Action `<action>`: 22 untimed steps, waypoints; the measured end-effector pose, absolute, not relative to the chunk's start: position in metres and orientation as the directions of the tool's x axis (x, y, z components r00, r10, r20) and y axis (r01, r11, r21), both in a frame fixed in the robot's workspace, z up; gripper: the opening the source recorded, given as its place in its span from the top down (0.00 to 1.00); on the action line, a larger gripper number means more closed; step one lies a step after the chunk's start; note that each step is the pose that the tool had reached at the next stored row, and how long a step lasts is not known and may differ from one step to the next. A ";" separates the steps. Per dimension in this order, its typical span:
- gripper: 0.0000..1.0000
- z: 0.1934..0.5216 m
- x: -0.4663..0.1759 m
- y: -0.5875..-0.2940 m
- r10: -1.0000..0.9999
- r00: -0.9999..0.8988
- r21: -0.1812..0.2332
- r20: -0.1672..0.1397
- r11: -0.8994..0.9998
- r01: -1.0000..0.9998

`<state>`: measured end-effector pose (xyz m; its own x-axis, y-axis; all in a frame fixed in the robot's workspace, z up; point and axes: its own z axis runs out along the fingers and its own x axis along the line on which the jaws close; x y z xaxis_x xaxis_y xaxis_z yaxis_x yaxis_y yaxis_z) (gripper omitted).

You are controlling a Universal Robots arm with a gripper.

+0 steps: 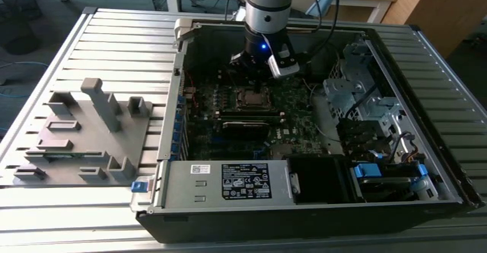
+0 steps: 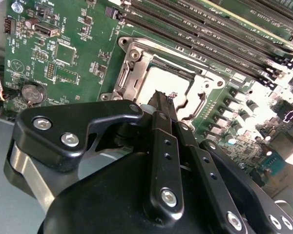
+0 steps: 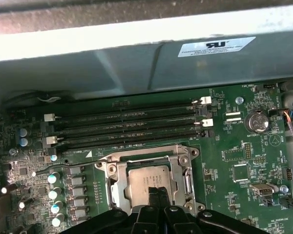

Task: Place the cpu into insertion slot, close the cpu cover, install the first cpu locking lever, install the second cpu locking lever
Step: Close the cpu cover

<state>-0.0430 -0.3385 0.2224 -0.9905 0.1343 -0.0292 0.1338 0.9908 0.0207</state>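
The cpu (image 3: pixel 144 178) sits beneath the downward-pointing tool (image 3: pixel 155 191).

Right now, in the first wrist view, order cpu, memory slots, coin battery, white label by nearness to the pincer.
1. cpu, directly under the pincer.
2. memory slots, past the cpu.
3. coin battery, near the board edge.
4. white label, on the case wall.
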 end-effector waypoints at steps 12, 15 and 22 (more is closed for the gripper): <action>0.90 0.214 -0.050 -0.339 0.131 -0.991 0.021 -0.029 0.991 0.131; 0.90 0.212 -0.054 -0.339 0.130 -0.991 0.021 -0.029 0.991 0.130; 0.90 0.209 -0.057 -0.339 0.104 -0.994 0.021 -0.029 0.994 0.103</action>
